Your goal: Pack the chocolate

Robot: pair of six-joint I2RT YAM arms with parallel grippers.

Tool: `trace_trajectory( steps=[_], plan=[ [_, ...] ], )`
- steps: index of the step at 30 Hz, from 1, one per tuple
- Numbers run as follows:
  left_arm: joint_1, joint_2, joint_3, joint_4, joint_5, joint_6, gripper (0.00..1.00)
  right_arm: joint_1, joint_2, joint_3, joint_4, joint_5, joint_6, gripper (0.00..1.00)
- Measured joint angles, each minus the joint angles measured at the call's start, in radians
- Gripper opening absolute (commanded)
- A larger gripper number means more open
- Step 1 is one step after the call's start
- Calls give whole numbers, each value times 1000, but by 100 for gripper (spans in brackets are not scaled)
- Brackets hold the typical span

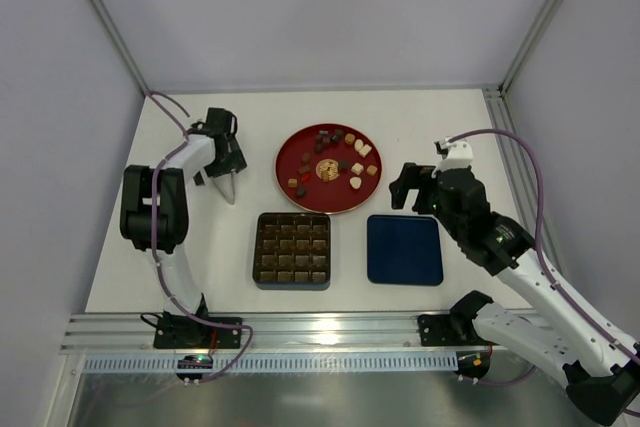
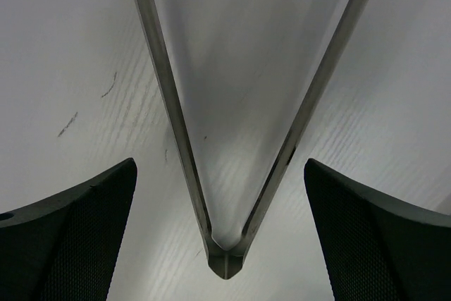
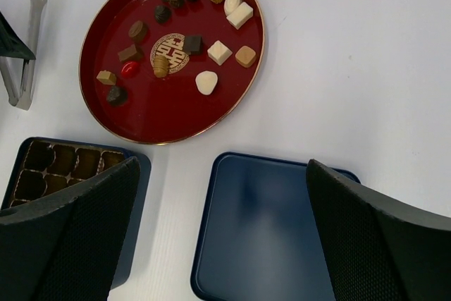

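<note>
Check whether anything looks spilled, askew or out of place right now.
Nothing stands out. The chocolates all sit on the red tray, with none on the table. The box and blue lid lie flat side by side. The tongs are beside the tray, on the left arm's side.

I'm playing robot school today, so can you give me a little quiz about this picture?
1. True or false: the chocolates lie on the red plate.
2. In the top view, what lies right of the box? A) blue lid B) spoon C) cup
3. Fill in: the left hand and right hand are both ____.

Key: 1 true; 2 A; 3 open.
</note>
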Motion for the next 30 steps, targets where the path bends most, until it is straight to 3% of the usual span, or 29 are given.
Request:
trace_trajectory(
  steps=[8,16,22,26,30],
  plan=[
    [37,54,2,34,37,11,97,0,2,-18,0,-5,-1,100],
    [42,73,10,83,74,11,90,0,2,-26,4,-10,0,100],
    [43,76,10,92,87,5,77,0,10,-34,8,-21,2,100],
    [44,76,10,93,88,6,61,0,10,-34,8,-23,2,100],
    [44,76,10,92,89,6,51,0,9,-37,7,-22,2,100]
  ],
)
